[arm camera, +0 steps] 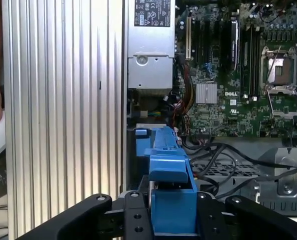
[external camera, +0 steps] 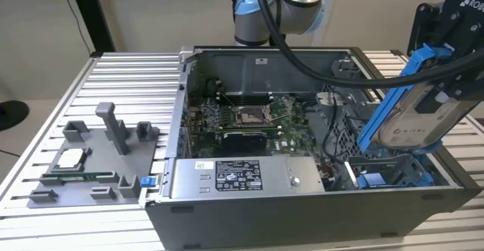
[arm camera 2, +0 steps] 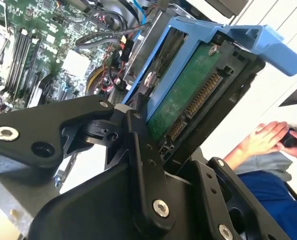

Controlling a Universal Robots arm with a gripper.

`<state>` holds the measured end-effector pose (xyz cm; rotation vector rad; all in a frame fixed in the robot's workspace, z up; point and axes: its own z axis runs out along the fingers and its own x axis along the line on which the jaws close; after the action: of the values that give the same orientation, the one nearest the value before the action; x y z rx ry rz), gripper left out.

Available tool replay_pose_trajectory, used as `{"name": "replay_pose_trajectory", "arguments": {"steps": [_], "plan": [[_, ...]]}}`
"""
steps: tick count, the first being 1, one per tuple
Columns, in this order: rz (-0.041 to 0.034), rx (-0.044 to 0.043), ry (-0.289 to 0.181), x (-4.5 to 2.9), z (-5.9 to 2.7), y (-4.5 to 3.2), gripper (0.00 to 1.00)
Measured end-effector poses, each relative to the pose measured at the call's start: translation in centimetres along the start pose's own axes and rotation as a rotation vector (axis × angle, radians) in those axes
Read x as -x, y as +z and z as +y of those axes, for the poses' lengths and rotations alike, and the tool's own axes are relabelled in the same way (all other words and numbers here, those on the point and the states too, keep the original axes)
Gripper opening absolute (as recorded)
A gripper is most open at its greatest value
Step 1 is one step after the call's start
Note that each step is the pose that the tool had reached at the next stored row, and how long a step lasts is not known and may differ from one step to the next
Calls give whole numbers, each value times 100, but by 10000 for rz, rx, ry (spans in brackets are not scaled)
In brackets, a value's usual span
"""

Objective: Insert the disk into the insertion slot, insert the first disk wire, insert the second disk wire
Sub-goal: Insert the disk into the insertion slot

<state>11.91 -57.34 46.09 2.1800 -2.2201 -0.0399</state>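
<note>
**Disk held tilted in the gripper**

Near the front of the open computer case, at the exterior view's lower right, the insertion slot shows its blue rails. Just above it the gripper clenches the disk, steeply tilted, its low end nearest the slot; touching or not, I cannot tell. Farther back lies the motherboard.

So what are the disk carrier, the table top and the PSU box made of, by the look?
Carrier around the disk: bright blue, moulded, matte, likely plastic. Table top: ribbed silver profiles with a brushed sheen, probably extruded aluminium. Power-supply box: flat pale grey sheet with folded edges, looks like bare steel, though aluminium can't be ruled out.
</note>
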Motion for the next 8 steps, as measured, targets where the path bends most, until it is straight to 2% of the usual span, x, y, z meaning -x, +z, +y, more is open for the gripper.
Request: {"name": "replay_pose_trajectory", "arguments": {"steps": [8], "plan": [[0,0,-1,0,-3,81,0]]}}
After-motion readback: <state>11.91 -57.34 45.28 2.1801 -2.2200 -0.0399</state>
